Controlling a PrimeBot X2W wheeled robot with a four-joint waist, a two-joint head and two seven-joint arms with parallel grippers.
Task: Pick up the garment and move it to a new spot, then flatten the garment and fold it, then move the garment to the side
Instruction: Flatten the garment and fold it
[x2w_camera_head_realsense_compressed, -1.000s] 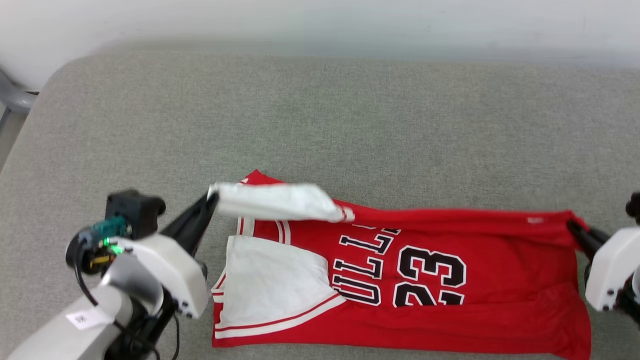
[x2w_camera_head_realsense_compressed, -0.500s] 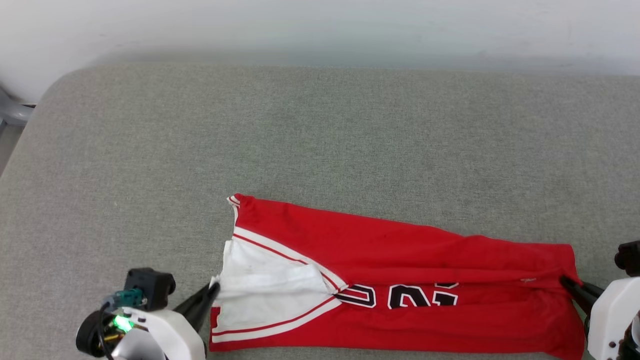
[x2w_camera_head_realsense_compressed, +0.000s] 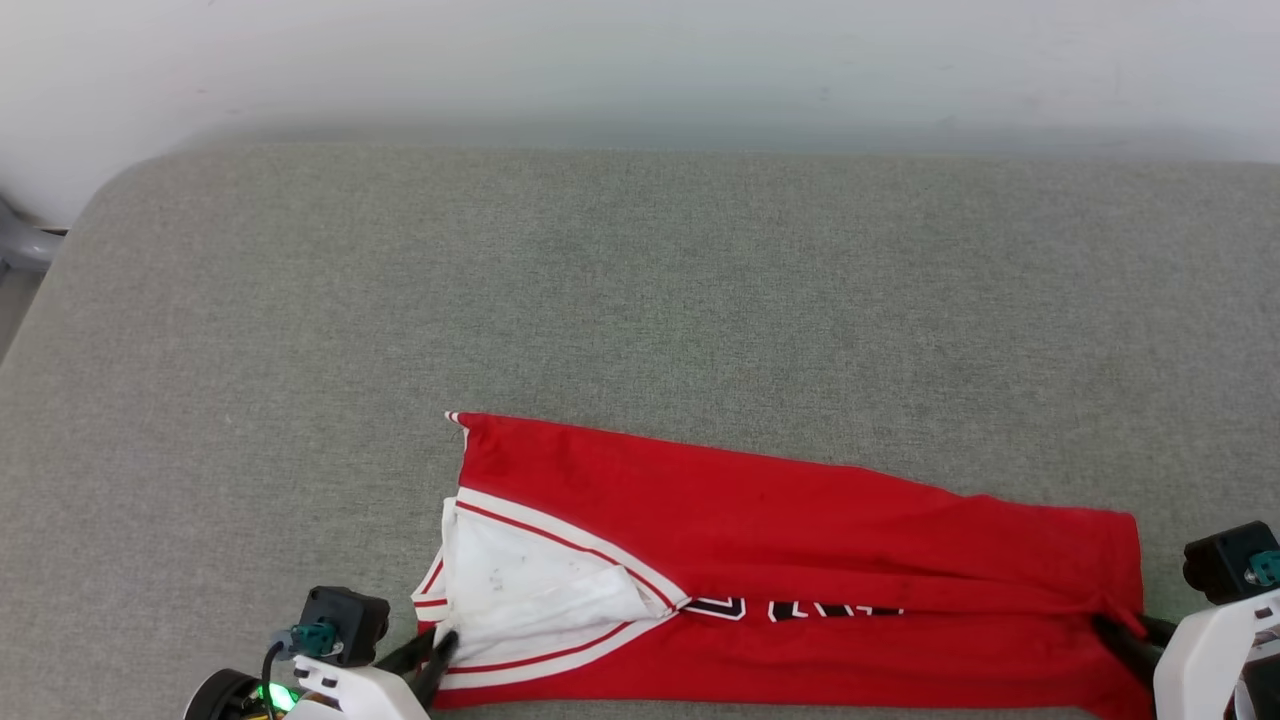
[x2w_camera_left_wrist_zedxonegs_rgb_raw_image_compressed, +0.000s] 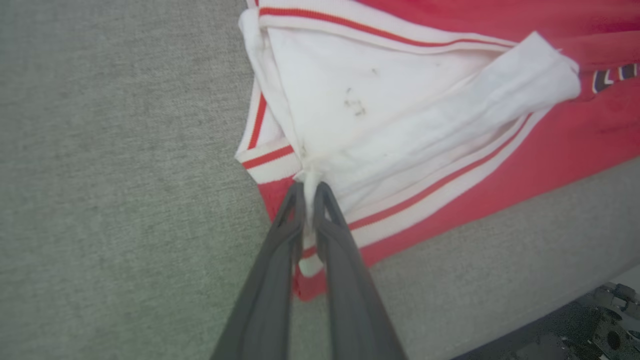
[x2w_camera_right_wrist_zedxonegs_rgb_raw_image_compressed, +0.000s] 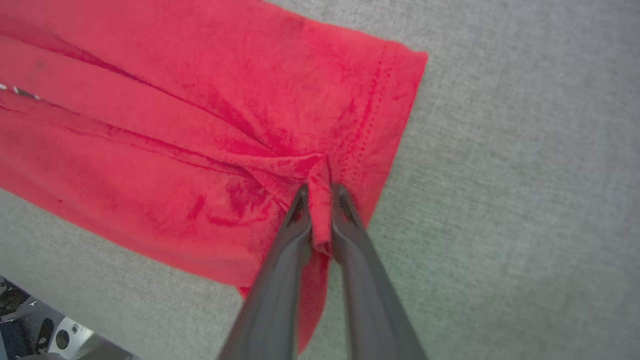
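Head view: garment (x2w_camera_head_realsense_compressed: 800, 520), red with white striped sleeve (x2w_camera_head_realsense_compressed: 530, 585), folded lengthwise on grey surface (x2w_camera_head_realsense_compressed: 640, 300); left gripper (x2w_camera_head_realsense_compressed: 440, 645) pinches sleeve, right gripper (x2w_camera_head_realsense_compressed: 1110, 628) pinches hem (x2w_camera_right_wrist_zedxonegs_rgb_raw_image_compressed: 390, 100).

We are pinching a bunched tip of the white sleeve (x2w_camera_left_wrist_zedxonegs_rgb_raw_image_compressed: 400, 100) between the two dark fingers of our left gripper (x2w_camera_left_wrist_zedxonegs_rgb_raw_image_compressed: 310, 190), starting to loosen around the cloth. The red jersey (x2w_camera_left_wrist_zedxonegs_rgb_raw_image_compressed: 550, 145) is lying on the grey fabric surface (x2w_camera_left_wrist_zedxonegs_rgb_raw_image_compressed: 115, 150), with striped trim bordering the sleeve and black lettering (x2w_camera_left_wrist_zedxonegs_rgb_raw_image_compressed: 607, 77) peeking out at the right.
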